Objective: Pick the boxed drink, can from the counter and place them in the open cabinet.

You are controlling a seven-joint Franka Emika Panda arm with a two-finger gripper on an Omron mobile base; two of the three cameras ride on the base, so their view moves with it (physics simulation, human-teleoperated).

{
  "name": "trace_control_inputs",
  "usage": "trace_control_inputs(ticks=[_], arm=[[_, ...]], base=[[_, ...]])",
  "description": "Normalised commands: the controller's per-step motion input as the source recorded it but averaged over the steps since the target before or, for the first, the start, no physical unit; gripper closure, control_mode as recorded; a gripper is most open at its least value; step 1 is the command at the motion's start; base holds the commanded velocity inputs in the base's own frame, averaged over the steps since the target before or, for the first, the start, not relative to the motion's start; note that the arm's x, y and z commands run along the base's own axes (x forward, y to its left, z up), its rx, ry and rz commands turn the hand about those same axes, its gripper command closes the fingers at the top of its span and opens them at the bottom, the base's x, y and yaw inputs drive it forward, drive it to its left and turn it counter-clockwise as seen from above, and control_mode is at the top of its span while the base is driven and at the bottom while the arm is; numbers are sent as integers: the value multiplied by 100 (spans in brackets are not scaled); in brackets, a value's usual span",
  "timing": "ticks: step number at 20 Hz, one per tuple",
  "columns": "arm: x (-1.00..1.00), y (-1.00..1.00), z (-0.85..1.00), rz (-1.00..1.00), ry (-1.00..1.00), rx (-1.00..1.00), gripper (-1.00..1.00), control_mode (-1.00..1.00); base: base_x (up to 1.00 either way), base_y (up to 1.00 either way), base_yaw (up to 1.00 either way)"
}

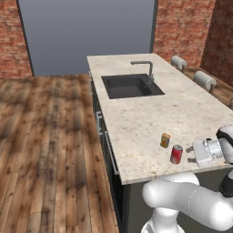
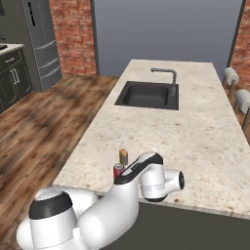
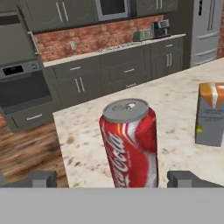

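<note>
The can [image 1: 176,154] stands upright on the worktop [image 1: 150,113] near its front edge, with the carton [image 1: 165,140] just beside it at about 11 o'clock in the left base view, apart from it and also upright. Both are well apart from the sink [image 1: 131,86] and faucet [image 1: 146,67], which lie toward 12 o'clock. In the right base view the can [image 2: 118,171] peeks out at the arm's 9 o'clock side, the carton [image 2: 123,156] just past it.

The pincer [image 1: 191,156] sits level with the can at its 3 o'clock side in the left base view, pointing at it. In the hand view its two tips, one [image 3: 41,178] at 8 o'clock and the other [image 3: 186,178] at 4 o'clock, are spread wide with the can [image 3: 129,142] between them but nearer the right tip; clear gaps show on both sides, so nothing is pinched. The carton [image 3: 211,114] is at 3 o'clock there, farther back.

By my reading, the task is at its start: neither thing has left the worktop, and the arm is lined up for the first grasp, on the can. Left to do: advance a little and press the tips onto the can, lift it, carry it to the cabinet, release it, then come back for the carton. The tall grey-green unit [image 2: 41,41] at 10 o'clock in the right base view may be that cabinet, though its open shelf bay cannot be made out from here, and it stands well apart across the floor [image 1: 45,150], so I would expect the base to drive.
</note>
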Motion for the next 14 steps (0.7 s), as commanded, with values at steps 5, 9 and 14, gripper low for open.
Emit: trace_control_inputs(ticks=[5,9,14], arm=[[10,22,-1,0,10,-1,-100,-100],[8,21,0,0,8,0,-100,-100],[18,26,0,0,10,0,-100,-100]], base=[[0,0,0],[0,0,0],[0,0,0]])
